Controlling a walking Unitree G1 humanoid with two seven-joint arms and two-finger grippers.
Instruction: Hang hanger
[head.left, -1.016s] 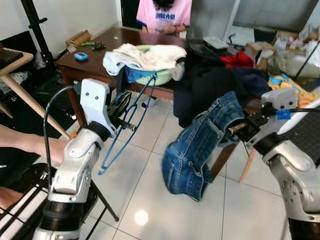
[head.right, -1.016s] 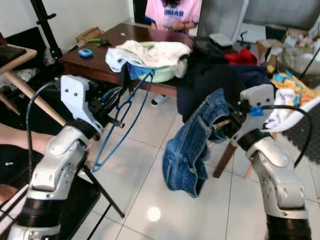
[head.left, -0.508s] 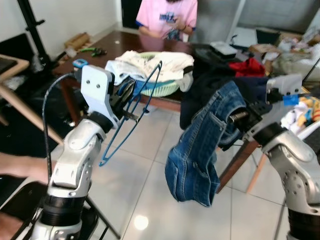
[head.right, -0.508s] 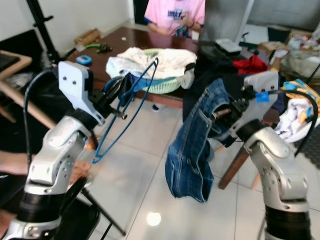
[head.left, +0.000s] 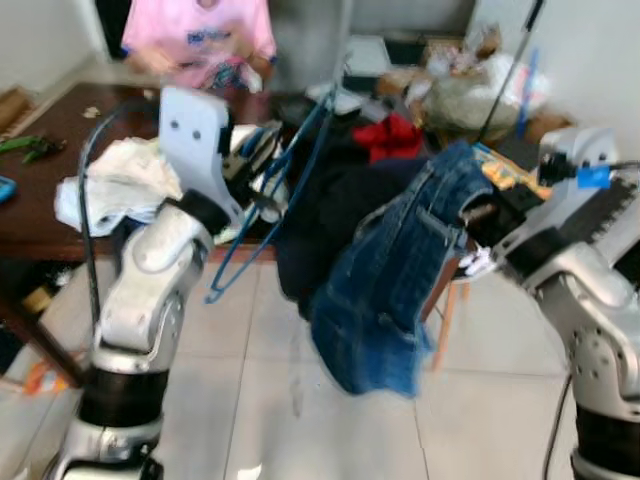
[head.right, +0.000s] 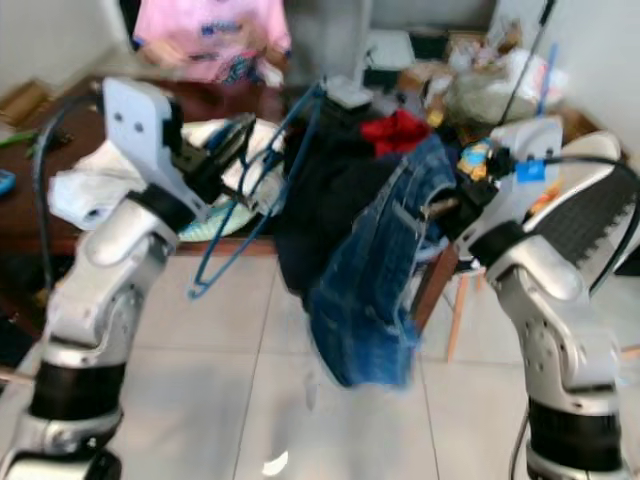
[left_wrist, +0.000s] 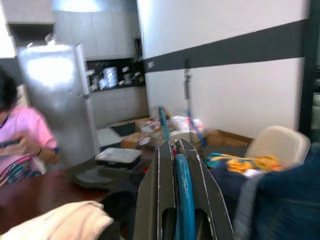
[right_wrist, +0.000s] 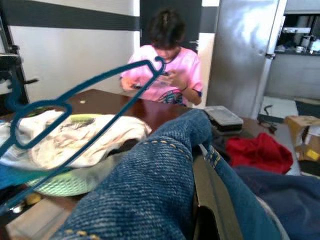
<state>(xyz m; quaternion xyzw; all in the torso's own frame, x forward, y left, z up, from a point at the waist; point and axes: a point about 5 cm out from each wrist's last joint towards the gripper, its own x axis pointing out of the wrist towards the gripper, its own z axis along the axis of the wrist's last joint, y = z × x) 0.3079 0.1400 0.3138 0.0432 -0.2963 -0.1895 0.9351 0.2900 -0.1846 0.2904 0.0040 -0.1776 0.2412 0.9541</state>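
Left eye view — thin blue wire hanger (head.left: 283, 178), rumpled denim jeans (head.left: 385, 290).

White tiled floor (head.left: 250, 400); dark wooden table (head.left: 40, 190); steel fridge (right_wrist: 242, 55).

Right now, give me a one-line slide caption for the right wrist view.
Right pincer draped in blue jeans, blue hanger held up ahead, person in pink seated behind the table.

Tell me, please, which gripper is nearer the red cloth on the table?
Right. The right gripper, holding the blue denim jeans, is well short of the red cloth; the left gripper, holding the blue hanger, is farther off.
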